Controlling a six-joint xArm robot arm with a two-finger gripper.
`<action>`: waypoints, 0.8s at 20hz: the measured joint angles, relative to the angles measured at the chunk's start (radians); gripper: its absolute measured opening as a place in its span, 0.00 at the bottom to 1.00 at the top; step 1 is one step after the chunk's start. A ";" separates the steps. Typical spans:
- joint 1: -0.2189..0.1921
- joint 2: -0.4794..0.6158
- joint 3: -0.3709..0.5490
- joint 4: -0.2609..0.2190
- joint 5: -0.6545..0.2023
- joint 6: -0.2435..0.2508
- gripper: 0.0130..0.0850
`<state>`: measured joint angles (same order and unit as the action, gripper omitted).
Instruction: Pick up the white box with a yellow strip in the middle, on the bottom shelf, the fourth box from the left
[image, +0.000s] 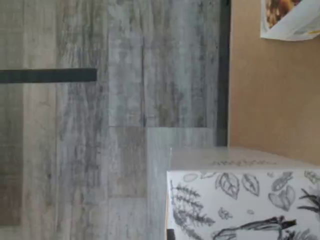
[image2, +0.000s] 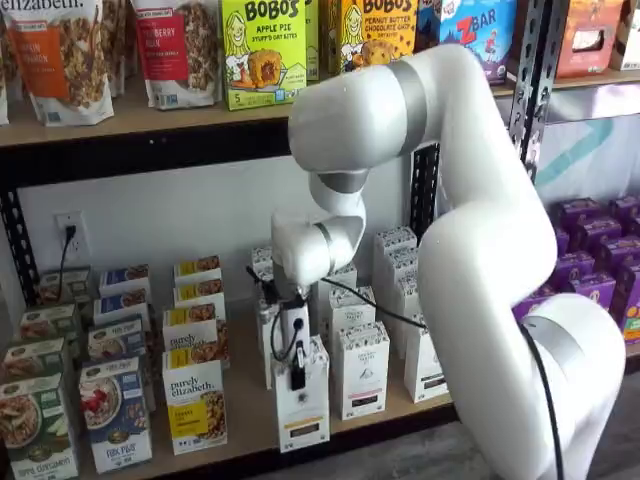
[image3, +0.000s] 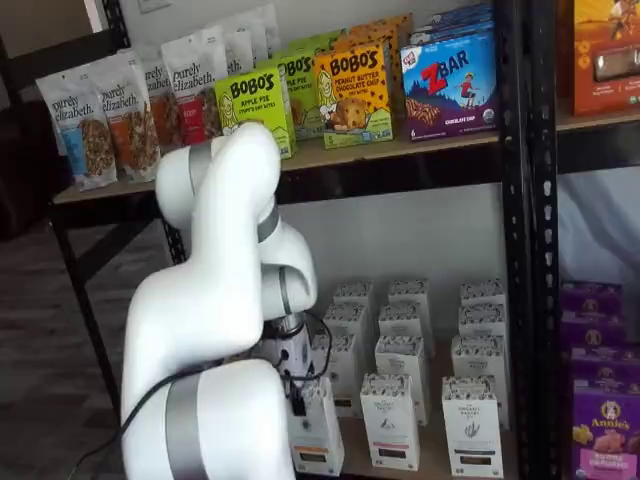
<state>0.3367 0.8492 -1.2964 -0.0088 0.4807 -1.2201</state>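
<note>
Light-wood bottom shelf (image2: 250, 425) with a black front rail holds the white box (image2: 302, 405), a tall narrow carton with a speckled top band and yellow-orange strip low down, front of its row beside the purely elizabeth box (image2: 196, 405), gripper (image2: 297, 375) pinching its top, fingers mostly hidden.

"BOBO'S APPLE PIE" is printed on a green box (image2: 262, 52), and "BOBO'S PEANUT BUTTER CHOCOLATE CHIP" on a yellow box (image3: 353, 95). "ZBAR" is read on a blue box (image3: 450, 85), "purely elizabeth" on a yellow-panelled box (image2: 195, 403), and "Annie's" on a purple box (image3: 604, 430).
</note>
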 joint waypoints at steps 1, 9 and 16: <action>0.003 -0.015 0.025 -0.008 -0.011 0.009 0.44; 0.028 -0.143 0.213 -0.017 -0.093 0.042 0.44; 0.071 -0.260 0.336 -0.015 -0.096 0.083 0.44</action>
<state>0.4074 0.5890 -0.9601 -0.0238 0.3848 -1.1370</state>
